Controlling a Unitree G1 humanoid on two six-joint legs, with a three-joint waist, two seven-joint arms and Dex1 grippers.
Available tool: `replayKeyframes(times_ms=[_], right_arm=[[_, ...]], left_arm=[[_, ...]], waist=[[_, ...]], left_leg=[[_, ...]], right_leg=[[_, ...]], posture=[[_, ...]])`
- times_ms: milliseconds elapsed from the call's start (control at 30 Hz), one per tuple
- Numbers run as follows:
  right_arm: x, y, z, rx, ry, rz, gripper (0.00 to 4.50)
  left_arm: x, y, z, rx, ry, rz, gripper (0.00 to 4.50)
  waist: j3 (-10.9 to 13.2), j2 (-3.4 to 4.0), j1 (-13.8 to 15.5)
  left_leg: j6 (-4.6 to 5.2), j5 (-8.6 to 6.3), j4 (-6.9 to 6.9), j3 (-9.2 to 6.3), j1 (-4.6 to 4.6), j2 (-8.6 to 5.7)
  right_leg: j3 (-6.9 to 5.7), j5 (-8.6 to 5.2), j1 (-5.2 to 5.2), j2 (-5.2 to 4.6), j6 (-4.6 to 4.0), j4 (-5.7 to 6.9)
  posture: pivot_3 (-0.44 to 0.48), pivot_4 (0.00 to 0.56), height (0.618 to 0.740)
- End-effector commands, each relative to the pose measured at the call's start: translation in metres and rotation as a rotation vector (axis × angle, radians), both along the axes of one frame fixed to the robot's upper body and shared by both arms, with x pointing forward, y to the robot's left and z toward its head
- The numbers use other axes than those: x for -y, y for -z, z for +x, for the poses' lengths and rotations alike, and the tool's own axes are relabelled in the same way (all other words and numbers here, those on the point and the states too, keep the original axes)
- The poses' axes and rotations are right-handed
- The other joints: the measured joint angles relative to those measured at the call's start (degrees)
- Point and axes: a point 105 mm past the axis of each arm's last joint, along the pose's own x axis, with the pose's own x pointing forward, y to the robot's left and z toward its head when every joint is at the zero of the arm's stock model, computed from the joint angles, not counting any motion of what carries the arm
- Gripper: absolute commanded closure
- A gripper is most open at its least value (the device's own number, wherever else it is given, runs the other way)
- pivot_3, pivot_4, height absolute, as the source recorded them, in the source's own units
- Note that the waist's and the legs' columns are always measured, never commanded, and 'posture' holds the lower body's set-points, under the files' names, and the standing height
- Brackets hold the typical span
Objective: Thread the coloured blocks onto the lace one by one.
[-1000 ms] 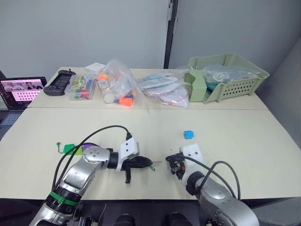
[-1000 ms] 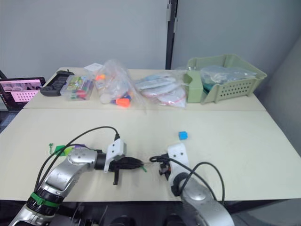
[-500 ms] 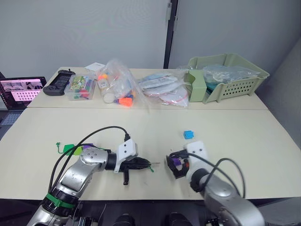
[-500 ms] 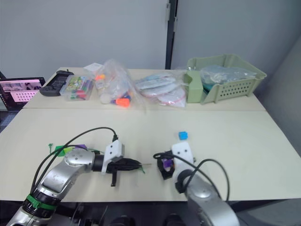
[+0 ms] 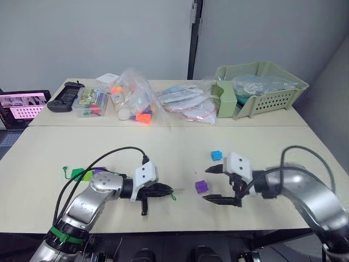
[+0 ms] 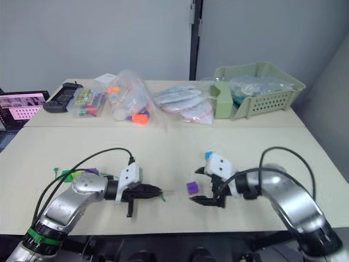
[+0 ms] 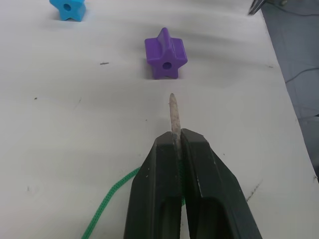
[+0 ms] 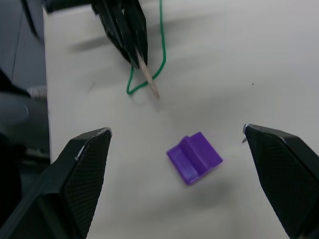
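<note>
My left gripper (image 5: 166, 190) is shut on the lace's stiff pale tip (image 7: 173, 112), and the green cord (image 7: 107, 209) trails back from the fingers. A purple block (image 5: 201, 186) lies free on the table just ahead of that tip, its hole facing it (image 7: 165, 54). My right gripper (image 5: 214, 184) stands wide open around the purple block's right side without touching it (image 8: 194, 157). A blue block (image 5: 217, 155) sits a little farther back. A green block (image 5: 82, 174) and another purple one (image 5: 100, 171) rest by my left elbow.
Along the table's far edge stand a green basket (image 5: 262, 90), plastic bags of craft items (image 5: 133, 101), a clear box (image 5: 92, 102) and a black controller (image 5: 65, 97). A laptop (image 5: 22, 103) sits at the far left.
My right gripper opened, left the purple block on the table and drew back to the right. The left gripper stays shut on the lace tip, barely moved.
</note>
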Motion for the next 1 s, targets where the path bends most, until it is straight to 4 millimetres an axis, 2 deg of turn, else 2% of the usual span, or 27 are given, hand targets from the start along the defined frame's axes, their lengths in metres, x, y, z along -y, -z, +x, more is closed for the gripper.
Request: replayKeyframes(times_ms=[33, 167, 200, 433, 467, 567, 767, 1000], right_arm=[[-0.001, 0.012, 0.007, 0.055, -0.133, -0.058, 0.02], [-0.002, 0.022, 0.016, 0.052, -0.175, -0.056, 0.02], [-0.002, 0.023, 0.018, 0.053, -0.178, -0.053, 0.54], [0.001, 0.029, 0.023, 0.055, -0.153, -0.032, 2.94], [0.002, 0.029, 0.023, 0.057, -0.149, -0.032, 3.14], [0.000, 0.030, 0.023, 0.049, -0.108, -0.009, 3.14], [-0.019, 0.033, 0.012, 0.023, -0.039, 0.032, 3.14], [-0.021, 0.041, 0.010, 0.006, -0.004, -0.001, 3.14]], left_arm=[[0.004, -0.013, -0.005, 0.030, 0.015, -0.006, 4.50], [0.004, -0.015, -0.006, 0.031, 0.006, -0.005, 4.50], [0.005, -0.016, -0.006, 0.030, 0.005, -0.005, 4.50], [0.005, -0.017, -0.007, 0.026, 0.000, 0.002, 4.50], [0.006, -0.017, -0.007, 0.026, 0.002, 0.002, 4.50], [0.010, -0.018, -0.006, 0.040, 0.003, 0.005, 4.50], [0.027, -0.012, 0.004, 0.079, 0.005, 0.042, 4.50], [0.032, -0.006, 0.008, 0.082, 0.014, 0.091, 4.50]], waist=[[0.0, 0.00, 0.3], [0.0, 0.00, 0.7], [0.0, 0.00, 0.7], [0.0, 0.01, 1.3], [0.0, 0.01, 1.3], [0.0, 0.01, 1.4], [0.0, 0.01, 1.5], [0.0, 0.01, 1.4]], left_leg=[[0.00, 0.00, 0.00, -0.01, -0.07, -0.02], [0.00, 0.00, 0.00, -0.06, -0.13, -0.11], [-0.01, 0.00, 0.00, -0.12, -0.11, -0.12], [-0.01, 0.00, 0.00, -0.23, -0.02, -0.10], [-0.01, 0.00, 0.00, -0.23, -0.02, -0.10], [-0.01, 0.00, 0.00, -0.23, 0.00, -0.09], [-0.01, 0.00, 0.01, -0.24, 0.03, -0.09], [-0.01, 0.00, 0.01, -0.18, 0.05, -0.08]], right_leg=[[0.00, 0.00, -0.03, -0.02, 0.00, 0.01], [0.01, 0.01, -0.05, -0.15, 0.00, 0.03], [0.01, 0.01, -0.04, -0.17, 0.00, 0.03], [0.01, 0.02, -0.01, -0.17, -0.01, 0.09], [0.01, 0.02, -0.01, -0.17, -0.01, 0.09], [0.01, 0.03, -0.01, -0.17, -0.02, 0.09], [0.03, 0.03, 0.03, -0.14, -0.03, 0.13], [0.01, 0.03, 0.03, -0.08, -0.03, 0.15]], posture=[[0.000, 0.150, 0.740], [0.000, 0.150, 0.740], [0.000, 0.150, 0.740], [0.000, 0.150, 0.740], [0.000, 0.150, 0.740], [0.000, 0.150, 0.740], [0.000, 0.150, 0.740], [0.000, 0.150, 0.740]])
